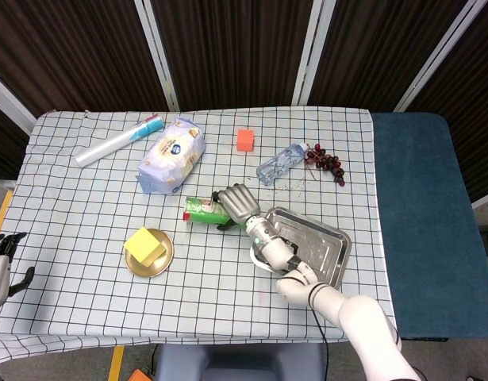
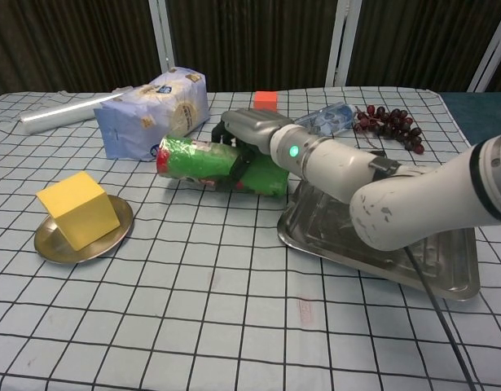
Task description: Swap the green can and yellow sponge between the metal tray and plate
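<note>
My right hand [image 1: 236, 203] [image 2: 252, 130] grips the green can [image 1: 202, 209] [image 2: 205, 161], which lies on its side, left of the metal tray [image 1: 321, 248] [image 2: 446, 273]; whether it touches the cloth I cannot tell. The tray holds nothing. The yellow sponge [image 1: 145, 245] [image 2: 76, 209] sits on the round metal plate [image 1: 162, 264] [image 2: 59, 244] at the front left. My left hand [image 1: 1, 258] shows at the far left edge of the head view, over the table's left edge, fingers spread and holding nothing.
A blue-white bag [image 1: 172, 154] [image 2: 155, 101], a foil roll [image 1: 118, 140] [image 2: 67, 111], an orange cube [image 1: 245, 140] [image 2: 265, 99], a plastic bottle [image 1: 280, 163] [image 2: 325, 120] and dark grapes [image 1: 325, 163] [image 2: 390, 125] lie across the back of the checked tablecloth.
</note>
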Controlling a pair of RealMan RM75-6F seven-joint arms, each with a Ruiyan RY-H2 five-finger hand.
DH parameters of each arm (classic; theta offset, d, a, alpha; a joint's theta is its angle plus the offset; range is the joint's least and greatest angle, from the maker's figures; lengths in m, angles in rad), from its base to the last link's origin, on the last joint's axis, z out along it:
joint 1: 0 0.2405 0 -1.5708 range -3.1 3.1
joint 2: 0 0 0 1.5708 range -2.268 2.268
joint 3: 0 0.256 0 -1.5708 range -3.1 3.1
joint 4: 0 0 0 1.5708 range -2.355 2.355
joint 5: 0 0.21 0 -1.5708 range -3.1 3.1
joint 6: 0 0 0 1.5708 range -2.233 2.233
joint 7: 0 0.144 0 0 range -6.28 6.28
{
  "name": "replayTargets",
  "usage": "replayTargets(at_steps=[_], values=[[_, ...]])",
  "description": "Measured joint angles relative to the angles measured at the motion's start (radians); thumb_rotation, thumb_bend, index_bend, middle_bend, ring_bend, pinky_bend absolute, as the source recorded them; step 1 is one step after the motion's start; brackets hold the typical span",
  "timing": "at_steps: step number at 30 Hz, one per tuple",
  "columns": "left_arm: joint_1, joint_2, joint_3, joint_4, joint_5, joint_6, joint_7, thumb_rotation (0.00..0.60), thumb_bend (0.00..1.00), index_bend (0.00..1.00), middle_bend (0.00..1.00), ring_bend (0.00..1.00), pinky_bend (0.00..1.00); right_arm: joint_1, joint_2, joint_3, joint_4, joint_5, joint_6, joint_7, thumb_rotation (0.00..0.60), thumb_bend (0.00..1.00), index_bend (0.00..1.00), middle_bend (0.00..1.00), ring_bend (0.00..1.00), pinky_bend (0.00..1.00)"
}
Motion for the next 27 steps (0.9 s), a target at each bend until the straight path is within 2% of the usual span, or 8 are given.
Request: replayTargets(at_steps=[4, 6, 9, 13, 16, 20, 25, 27], values=[[0.001, 0.003, 0.001, 0.002, 0.004, 0.001, -0.006, 0.600, 0.36, 0.18, 0.22, 0.13, 0.25, 0.029, -0.032, -0.035, 0.048, -0.031, -0.034, 0.063, 0.600, 0.08, 0.37, 0.19, 0.10, 0.14], [0.000, 0.002, 0.002, 0.003, 0.006, 0.002, -0.005, 0.600, 0.36, 0.19, 0.22, 0.13, 0.25, 0.031, -0.031, -0.056, 0.050, -0.051, -0.033, 0.076, 0.600, 0.08, 0.28, 0.09, 0.02, 0.07], [-0.001, 0.001, 0.003, 0.003, 0.007, 0.000, -0.003, 0.600, 0.36, 0.19, 0.22, 0.13, 0.25, 0.028, -0.022, -0.073, 0.047, -0.067, -0.014, 0.077, 0.600, 0.08, 0.21, 0.04, 0.00, 0.03], [-0.004, -0.001, 0.006, 0.002, 0.010, -0.004, 0.009, 0.600, 0.36, 0.18, 0.22, 0.13, 0.25, 0.016, -0.003, -0.083, 0.028, -0.080, 0.013, 0.068, 0.600, 0.08, 0.06, 0.00, 0.00, 0.00], [-0.005, -0.004, 0.009, 0.000, 0.013, -0.004, 0.022, 0.600, 0.36, 0.17, 0.21, 0.13, 0.25, -0.020, 0.047, -0.097, -0.043, -0.095, 0.094, 0.033, 0.600, 0.08, 0.01, 0.00, 0.00, 0.00], [-0.005, -0.004, 0.012, -0.009, 0.019, 0.001, 0.031, 0.600, 0.36, 0.14, 0.20, 0.13, 0.25, -0.090, 0.155, -0.118, -0.239, -0.104, 0.192, -0.058, 0.600, 0.08, 0.00, 0.00, 0.00, 0.00], [-0.007, -0.005, 0.019, -0.026, 0.032, 0.005, 0.057, 0.600, 0.36, 0.14, 0.19, 0.13, 0.25, -0.227, 0.364, -0.168, -0.630, -0.093, 0.298, -0.252, 0.600, 0.08, 0.00, 0.00, 0.00, 0.00], [-0.010, -0.006, 0.026, -0.035, 0.041, 0.003, 0.075, 0.600, 0.35, 0.14, 0.19, 0.13, 0.25, -0.306, 0.476, -0.207, -0.806, -0.086, 0.355, -0.338, 0.600, 0.08, 0.00, 0.00, 0.00, 0.00]])
